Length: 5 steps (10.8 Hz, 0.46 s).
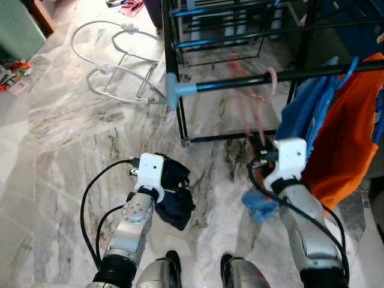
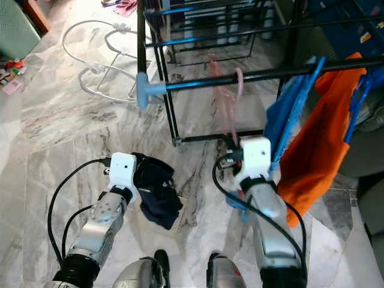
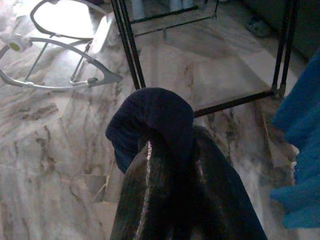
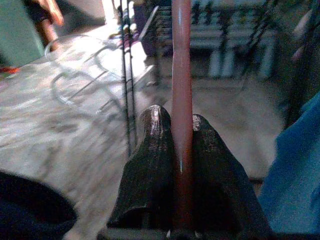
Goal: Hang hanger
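Observation:
My right gripper (image 4: 181,117) is shut on the straight bar of a pink hanger (image 4: 181,75). The blurred hanger (image 1: 252,105) rises from the gripper to the black rail (image 1: 240,83) of the drying rack. Its hook (image 2: 239,77) curves at the rail; I cannot tell whether it rests on it. My left gripper (image 3: 150,150) is low in front of me, shut on a dark navy cloth (image 1: 174,195) that drapes over its fingers and hides their tips.
Blue (image 1: 306,114) and orange (image 1: 348,141) garments hang on the rail right of the hanger. The blue garment's lower end hangs above the marble floor by my right arm. A white wire frame (image 1: 120,66) lies to the left, with small toys (image 1: 12,75) at the far left.

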Available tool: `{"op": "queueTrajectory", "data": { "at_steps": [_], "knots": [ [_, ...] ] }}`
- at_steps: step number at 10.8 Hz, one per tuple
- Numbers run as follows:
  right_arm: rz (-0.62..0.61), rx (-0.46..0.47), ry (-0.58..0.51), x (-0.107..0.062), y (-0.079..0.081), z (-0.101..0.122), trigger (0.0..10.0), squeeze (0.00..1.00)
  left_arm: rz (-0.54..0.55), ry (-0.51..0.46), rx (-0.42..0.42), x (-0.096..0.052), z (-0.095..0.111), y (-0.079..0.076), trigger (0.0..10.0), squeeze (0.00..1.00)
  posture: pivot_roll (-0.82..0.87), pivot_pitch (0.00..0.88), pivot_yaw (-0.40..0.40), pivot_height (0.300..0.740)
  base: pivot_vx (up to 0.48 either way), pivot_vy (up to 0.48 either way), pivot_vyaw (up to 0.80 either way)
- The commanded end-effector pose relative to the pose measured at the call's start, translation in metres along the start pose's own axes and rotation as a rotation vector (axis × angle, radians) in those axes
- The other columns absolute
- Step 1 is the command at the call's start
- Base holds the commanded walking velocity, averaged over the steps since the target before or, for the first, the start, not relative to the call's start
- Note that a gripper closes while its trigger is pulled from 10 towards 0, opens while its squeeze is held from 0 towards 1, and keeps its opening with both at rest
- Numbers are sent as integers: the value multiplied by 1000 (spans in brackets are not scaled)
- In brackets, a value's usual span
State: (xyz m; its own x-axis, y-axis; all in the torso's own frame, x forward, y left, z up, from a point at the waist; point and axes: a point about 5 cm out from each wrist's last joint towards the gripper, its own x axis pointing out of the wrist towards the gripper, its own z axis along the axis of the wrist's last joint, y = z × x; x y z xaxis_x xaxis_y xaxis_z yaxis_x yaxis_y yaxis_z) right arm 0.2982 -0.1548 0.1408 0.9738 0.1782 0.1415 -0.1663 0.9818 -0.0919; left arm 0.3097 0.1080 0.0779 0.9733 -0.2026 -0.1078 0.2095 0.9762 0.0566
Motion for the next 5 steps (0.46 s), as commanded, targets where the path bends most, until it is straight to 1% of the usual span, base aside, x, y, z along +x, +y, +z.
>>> {"op": "queueTrajectory", "data": {
  "at_steps": [1, 2, 3, 4, 5],
  "knots": [
    [-17, -25, -46, 0, 1, 8, 588, 0, 19, 16, 14, -3, -7, 2, 10000, 0, -177, 239, 107, 740, 0, 0, 0],
    [-27, -35, -52, 4, -3, 10, 0, 0, 11, 11, 11, -2, -6, -1, 10000, 0, -179, 238, 108, 740, 0, 0, 0],
    [-32, -38, -60, 10, -6, 13, 1137, 0, 7, 10, 14, -1, -5, -1, 10000, 0, -181, 236, 109, 740, 0, 0, 0],
    [-35, -47, -82, 16, -7, 18, 1412, 0, 7, 10, 16, 0, -5, -1, 10000, 0, -180, 234, 110, 740, 0, 0, 0],
    [-46, -54, -123, 22, -7, 28, 1216, 0, 7, 7, 18, 0, -5, -1, 10000, 0, -175, 234, 110, 740, 0, 0, 0]
  ]
}}
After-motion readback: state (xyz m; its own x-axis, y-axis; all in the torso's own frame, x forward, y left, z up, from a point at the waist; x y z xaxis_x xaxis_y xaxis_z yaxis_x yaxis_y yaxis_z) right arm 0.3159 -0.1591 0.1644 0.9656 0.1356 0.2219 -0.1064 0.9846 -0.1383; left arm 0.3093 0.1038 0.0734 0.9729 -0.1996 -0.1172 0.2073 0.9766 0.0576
